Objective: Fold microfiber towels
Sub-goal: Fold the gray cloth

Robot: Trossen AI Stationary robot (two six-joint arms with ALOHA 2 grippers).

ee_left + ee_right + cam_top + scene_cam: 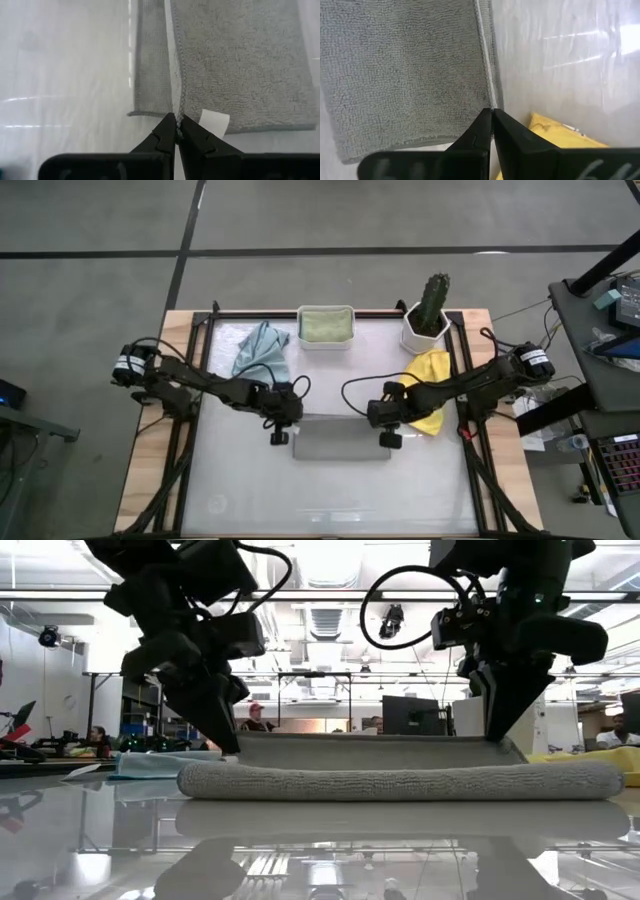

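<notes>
While the grey towel [340,438] lies half-folded mid-bench, we see the left gripper [279,438] and right gripper [388,439], jaws clamped on its two far corners. The blue-grey towel [260,348] and yellow towel [429,383] lie behind; a green one [325,326] fills the tub [326,343].

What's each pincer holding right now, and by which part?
Both hold the grey towel. Left pincer is shut on the hemmed edge at one corner, beside the white tag; right pincer is shut on the opposite corner's edge.
</notes>
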